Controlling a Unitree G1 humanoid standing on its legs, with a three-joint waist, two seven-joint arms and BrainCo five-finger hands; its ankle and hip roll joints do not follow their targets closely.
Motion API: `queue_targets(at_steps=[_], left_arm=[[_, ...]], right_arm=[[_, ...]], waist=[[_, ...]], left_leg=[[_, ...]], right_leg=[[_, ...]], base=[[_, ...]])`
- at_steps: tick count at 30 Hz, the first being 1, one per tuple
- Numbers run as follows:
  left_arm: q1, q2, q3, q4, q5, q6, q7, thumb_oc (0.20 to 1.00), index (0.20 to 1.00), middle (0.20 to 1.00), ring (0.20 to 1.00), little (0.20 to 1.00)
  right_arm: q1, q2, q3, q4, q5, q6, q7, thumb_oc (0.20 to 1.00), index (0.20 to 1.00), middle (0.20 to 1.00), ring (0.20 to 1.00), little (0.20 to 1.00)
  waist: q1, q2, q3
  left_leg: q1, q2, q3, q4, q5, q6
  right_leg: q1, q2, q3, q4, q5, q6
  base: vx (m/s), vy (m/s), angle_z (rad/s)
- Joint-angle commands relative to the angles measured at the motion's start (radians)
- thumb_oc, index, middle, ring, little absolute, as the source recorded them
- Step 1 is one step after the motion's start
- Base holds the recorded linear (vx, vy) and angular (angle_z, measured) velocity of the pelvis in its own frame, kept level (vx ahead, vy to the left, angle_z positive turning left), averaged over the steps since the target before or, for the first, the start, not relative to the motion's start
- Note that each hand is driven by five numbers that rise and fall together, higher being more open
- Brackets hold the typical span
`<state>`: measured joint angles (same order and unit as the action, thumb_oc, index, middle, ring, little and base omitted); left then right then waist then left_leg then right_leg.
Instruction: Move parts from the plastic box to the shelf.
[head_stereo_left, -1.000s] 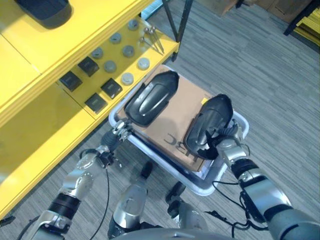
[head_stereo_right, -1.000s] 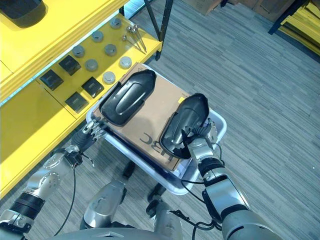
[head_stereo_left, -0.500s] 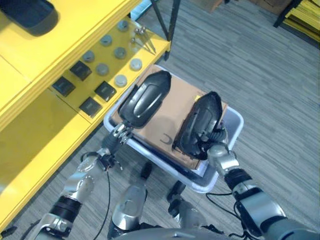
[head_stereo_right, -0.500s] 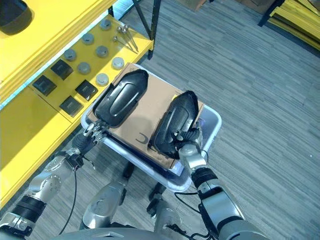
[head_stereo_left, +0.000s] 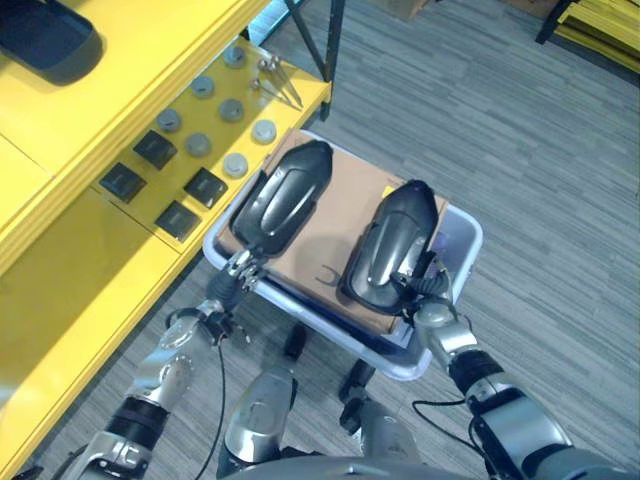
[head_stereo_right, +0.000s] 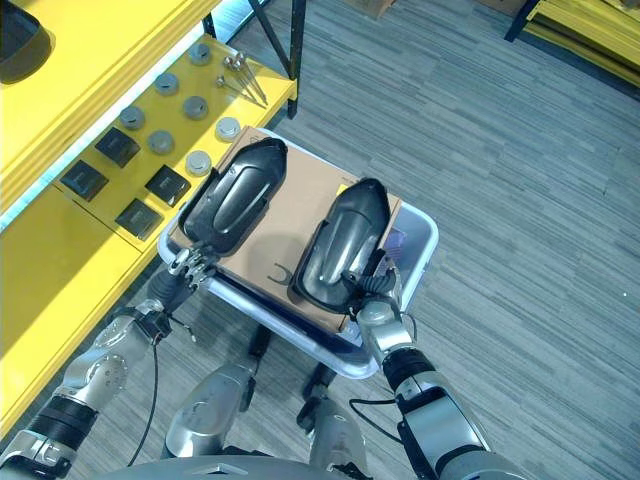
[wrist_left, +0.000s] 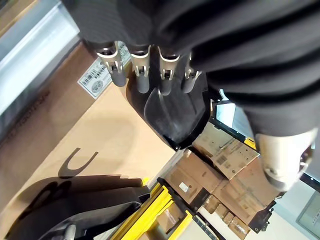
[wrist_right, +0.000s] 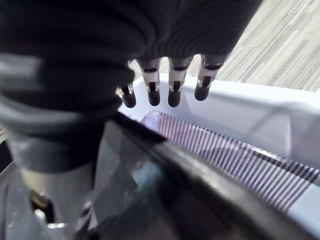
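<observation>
The plastic box (head_stereo_left: 455, 262) is sitting on grey striped floor (head_stereo_left: 560, 180), with open floor on its far and right sides and the yellow shelf (head_stereo_left: 90, 260) just beside its left edge. A brown cardboard carton (head_stereo_left: 345, 205) is covering most of the box. Two glossy black, elongated moulded parts are lying on it: the left part (head_stereo_left: 283, 195) near the shelf, the right part (head_stereo_left: 392, 245) toward the box's right rim. The left hand (head_stereo_left: 240, 268) is reaching the left part's near end with relaxed, uncurled fingers (wrist_left: 141, 75) over it. The right hand (head_stereo_left: 425, 295) is open at the right part's near end; its thumb is hidden. Small square black pads (head_stereo_left: 204, 186) and round grey discs (head_stereo_left: 236, 164) are resting on the shelf.
</observation>
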<state>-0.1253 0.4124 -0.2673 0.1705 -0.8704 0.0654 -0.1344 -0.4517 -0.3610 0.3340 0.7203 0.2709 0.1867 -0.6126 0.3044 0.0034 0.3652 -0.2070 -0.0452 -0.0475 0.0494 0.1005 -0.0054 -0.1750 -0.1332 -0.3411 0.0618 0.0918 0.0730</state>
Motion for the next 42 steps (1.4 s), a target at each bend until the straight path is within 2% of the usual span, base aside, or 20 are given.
queue_targets(at_steps=[1, 6, 7, 8, 12, 19, 22, 26, 30, 33, 36, 42], left_arm=[[-0.001, -0.003, 0.035, -0.049, -0.007, -0.052, 0.002, 1.000, 1.000, 1.000, 1.000, 1.000], [-0.005, -0.006, 0.030, -0.045, -0.005, -0.055, 0.002, 1.000, 1.000, 1.000, 1.000, 1.000], [-0.008, -0.006, 0.030, -0.043, -0.005, -0.055, 0.001, 1.000, 1.000, 1.000, 1.000, 1.000], [-0.010, -0.005, 0.029, -0.043, -0.004, -0.053, 0.002, 1.000, 1.000, 1.000, 1.000, 1.000], [-0.019, -0.008, 0.023, -0.034, -0.001, -0.050, -0.001, 1.000, 1.000, 1.000, 1.000, 1.000], [-0.020, -0.010, 0.023, -0.040, 0.004, -0.047, -0.003, 1.000, 1.000, 1.000, 1.000, 1.000], [0.001, -0.008, 0.028, -0.049, 0.019, -0.046, -0.023, 1.000, 1.000, 1.000, 1.000, 1.000], [0.038, -0.003, 0.040, -0.095, 0.032, -0.036, -0.041, 1.000, 1.000, 1.000, 1.000, 1.000], [0.040, 0.007, 0.064, -0.161, 0.046, 0.048, -0.078, 1.000, 1.000, 1.000, 1.000, 1.000], [-0.020, -0.009, 0.045, -0.143, 0.070, 0.129, -0.063, 1.000, 1.000, 1.000, 1.000, 1.000], [-0.108, -0.042, 0.000, -0.054, 0.101, 0.201, -0.053, 1.000, 1.000, 1.000, 1.000, 1.000], [-0.266, -0.097, -0.080, 0.119, 0.194, 0.197, -0.002, 1.000, 1.000, 1.000, 1.000, 1.000]], right_arm=[[-0.019, 0.002, 0.022, -0.059, -0.017, -0.026, 0.007, 1.000, 1.000, 1.000, 1.000, 1.000], [-0.018, 0.016, 0.022, -0.038, 0.041, -0.041, 0.032, 1.000, 1.000, 1.000, 1.000, 1.000], [-0.020, 0.017, 0.021, -0.036, 0.060, -0.043, 0.040, 0.583, 0.583, 0.583, 0.583, 0.583], [-0.021, 0.023, 0.020, -0.031, 0.085, -0.047, 0.049, 0.200, 0.200, 0.200, 0.200, 0.200], [-0.033, 0.039, 0.019, -0.010, 0.149, -0.067, 0.070, 0.200, 0.200, 0.200, 0.200, 0.200], [-0.032, 0.046, 0.015, -0.005, 0.162, -0.080, 0.063, 0.200, 0.200, 0.200, 0.200, 0.200], [0.003, 0.042, 0.008, -0.034, 0.124, -0.111, 0.045, 0.200, 0.200, 0.200, 0.200, 0.200], [0.057, 0.016, -0.027, -0.176, 0.055, -0.132, 0.006, 0.200, 0.200, 0.200, 0.200, 0.200], [0.055, -0.047, -0.040, -0.345, -0.098, -0.061, 0.075, 0.200, 0.200, 0.200, 0.200, 0.200], [-0.008, -0.058, -0.008, -0.356, -0.128, -0.005, 0.136, 0.200, 0.200, 0.200, 0.200, 0.200], [-0.065, -0.053, 0.033, -0.311, -0.171, 0.020, 0.214, 0.200, 0.200, 0.200, 0.200, 0.200], [-0.147, -0.020, 0.124, -0.232, -0.173, 0.045, 0.277, 0.200, 0.200, 0.200, 0.200, 0.200]], waist=[[0.017, -0.043, -0.007], [0.018, -0.040, -0.002], [0.018, -0.039, -0.001], [0.019, -0.039, 0.000], [0.021, -0.039, 0.003], [0.018, -0.036, 0.000], [0.013, -0.036, -0.021], [-0.003, -0.032, -0.076], [-0.016, -0.021, -0.160], [-0.027, -0.015, -0.220], [-0.049, -0.005, -0.264], [-0.098, 0.005, -0.306]], left_leg=[[-0.073, -0.009, -0.047, 0.020, -0.042, 0.008], [-0.077, -0.011, -0.050, 0.025, -0.042, 0.008], [-0.079, -0.011, -0.050, 0.026, -0.042, 0.008], [-0.081, -0.011, -0.050, 0.028, -0.043, 0.008], [-0.087, -0.013, -0.052, 0.033, -0.042, 0.007], [-0.082, -0.014, -0.047, 0.033, -0.044, 0.008], [-0.055, -0.010, -0.041, 0.020, -0.047, 0.010], [0.001, -0.005, -0.040, -0.011, -0.048, 0.014], [0.086, 0.000, -0.046, -0.052, -0.047, 0.014], [0.136, 0.009, -0.041, -0.078, -0.043, 0.008], [0.184, 0.018, -0.033, -0.102, -0.041, 0.003], [0.217, 0.035, -0.005, -0.097, -0.047, -0.009]], right_leg=[[0.106, -0.086, 0.042, -0.045, -0.009, 0.119], [0.103, -0.088, 0.042, -0.044, -0.007, 0.119], [0.102, -0.089, 0.041, -0.042, -0.008, 0.119], [0.101, -0.089, 0.041, -0.041, -0.008, 0.119], [0.099, -0.091, 0.039, -0.041, -0.007, 0.118], [0.099, -0.092, 0.040, -0.041, -0.006, 0.118], [0.118, -0.093, 0.040, -0.048, -0.006, 0.120], [0.148, -0.091, 0.047, -0.053, -0.010, 0.121], [0.198, -0.090, 0.055, -0.063, -0.016, 0.120], [0.227, -0.084, 0.063, -0.073, -0.018, 0.116], [0.251, -0.077, 0.075, -0.080, -0.023, 0.111], [0.258, -0.067, 0.097, -0.079, -0.021, 0.103]], base=[[0.00, 0.000, 0.00], [0.00, 0.000, 0.00], [0.00, 0.000, 0.00], [0.00, 0.000, 0.00], [0.00, 0.000, 0.00], [0.00, 0.000, 0.00], [0.05, -0.040, -0.02], [0.09, -0.037, -0.07], [0.17, -0.035, -0.08], [0.16, -0.033, -0.06], [0.12, -0.048, -0.12], [0.04, -0.056, -0.22]])
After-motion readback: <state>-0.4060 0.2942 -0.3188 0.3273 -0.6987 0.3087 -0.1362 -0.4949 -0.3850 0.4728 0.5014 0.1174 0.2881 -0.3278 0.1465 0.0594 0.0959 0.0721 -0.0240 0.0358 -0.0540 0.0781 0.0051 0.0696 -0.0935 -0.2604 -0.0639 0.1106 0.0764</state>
